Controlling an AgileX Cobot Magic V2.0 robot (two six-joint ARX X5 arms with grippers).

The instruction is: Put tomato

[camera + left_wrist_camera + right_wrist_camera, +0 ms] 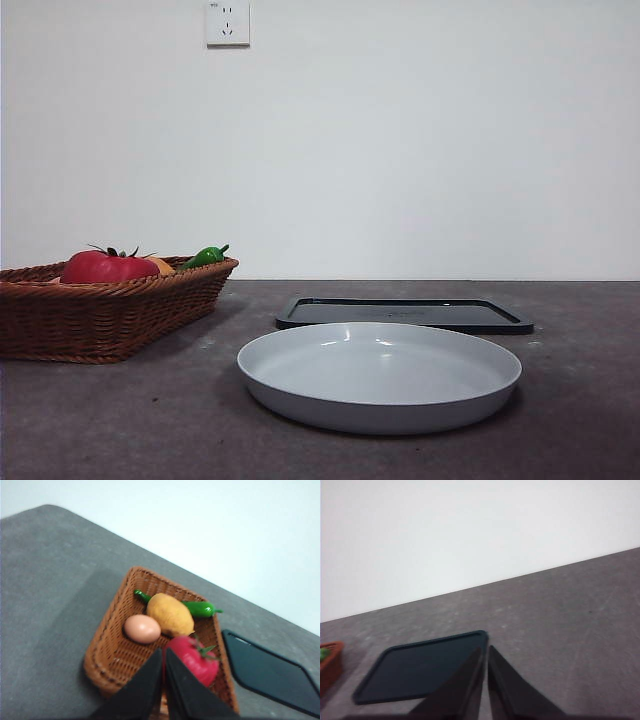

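The red tomato [108, 267] with its dark green stem lies in the brown wicker basket [60, 320] at the left of the table. In the left wrist view the tomato [197, 664] sits in the basket's [107, 645] corner closest to the black tray. My left gripper [164, 652] hovers in front of the basket, jaws shut with nothing between them, their tips still short of the tomato. My right gripper [485, 650] is shut and empty, held in the air short of the black tray [420, 667]. Neither arm shows in the front view.
The basket also holds a yellow-orange round fruit [169, 614], a pale egg-like thing [142, 628] and a green pepper [200, 609]. A grey round plate [380, 372] stands at the front centre, with the flat black tray [405, 313] behind it.
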